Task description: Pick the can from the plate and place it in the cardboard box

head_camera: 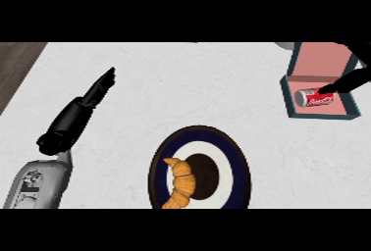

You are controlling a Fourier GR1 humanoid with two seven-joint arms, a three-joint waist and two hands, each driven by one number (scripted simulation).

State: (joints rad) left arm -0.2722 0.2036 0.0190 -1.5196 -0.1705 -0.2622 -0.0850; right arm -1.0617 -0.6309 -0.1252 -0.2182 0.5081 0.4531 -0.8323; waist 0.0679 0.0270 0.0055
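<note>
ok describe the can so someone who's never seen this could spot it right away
Look to the far right corner of the white counter, where a box with a pink floor and dark teal walls sits. The can lies on its side inside it, at the left wall, under the right hand. It is the only red thing with white lettering; the plate holds just a croissant.

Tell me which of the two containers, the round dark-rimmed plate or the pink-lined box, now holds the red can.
The pink-lined box at upper right: the red can lies on its side inside it. The round dark-rimmed plate holds only a croissant.
</note>
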